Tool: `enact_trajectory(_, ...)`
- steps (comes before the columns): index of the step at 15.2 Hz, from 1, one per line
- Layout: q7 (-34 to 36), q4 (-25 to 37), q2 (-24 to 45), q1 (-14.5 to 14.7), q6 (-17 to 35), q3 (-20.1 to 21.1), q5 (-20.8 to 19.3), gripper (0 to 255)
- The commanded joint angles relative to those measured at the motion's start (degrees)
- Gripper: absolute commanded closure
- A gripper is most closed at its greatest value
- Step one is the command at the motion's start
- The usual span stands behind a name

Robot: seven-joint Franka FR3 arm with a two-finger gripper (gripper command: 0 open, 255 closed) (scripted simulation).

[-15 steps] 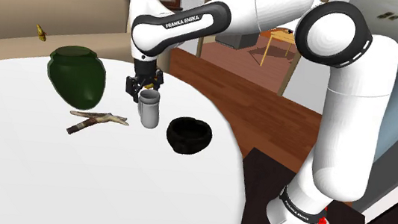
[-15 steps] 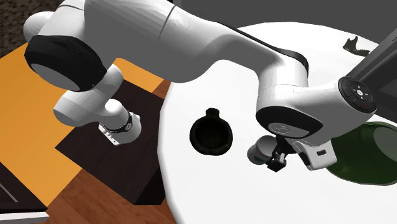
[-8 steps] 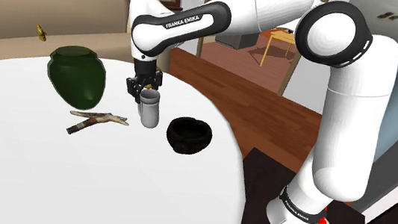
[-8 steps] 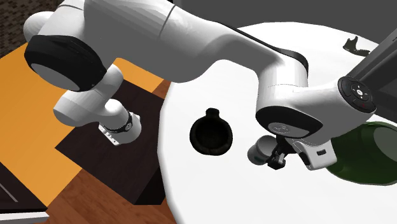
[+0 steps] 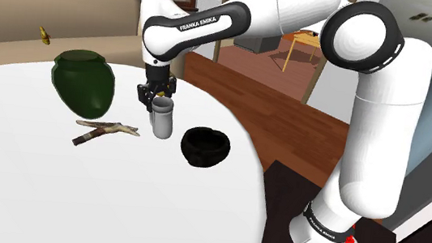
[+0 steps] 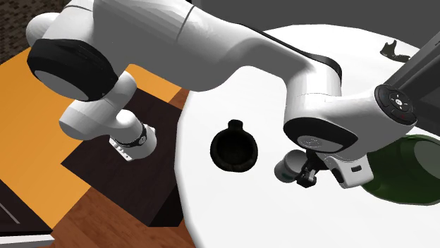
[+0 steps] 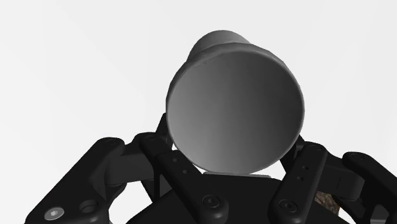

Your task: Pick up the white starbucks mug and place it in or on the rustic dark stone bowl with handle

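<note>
The round white table (image 5: 76, 201) carries all items. The arm (image 5: 370, 115) reaches over it from the stand. A dark green vase (image 5: 84, 79) stands toward the shoulder view's left. The black bowl (image 5: 205, 146) sits near the table edge, apart from the mug. The grey mug (image 5: 161, 119) stands upright on the table between vase and bowl, near the bowl. A stick (image 5: 106, 130) lies just beside the mug, on the vase side. The gripper (image 5: 157, 96) sits beside the mug, its fingers (image 7: 159, 149) reaching down below the rim on both sides.
</note>
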Motion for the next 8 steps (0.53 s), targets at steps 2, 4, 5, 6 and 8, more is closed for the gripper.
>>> enact_trajectory(2, -0.1, 0.8, -0.4, 0.0, -1.3, 0.0, 0.1, 255)
enact_trajectory(4, -0.2, 1.9, -0.8, 0.0, -2.7, 0.1, 0.2, 255)
enact_trajectory(5, -0.2, 2.4, -1.0, 0.0, -3.4, 0.1, 0.3, 255)
enact_trajectory(6, -0.2, 3.0, -1.1, 0.0, -4.1, 0.1, 0.3, 255)
enact_trajectory(8, -0.3, 4.1, -1.4, 0.0, -5.6, 0.1, 0.4, 255)
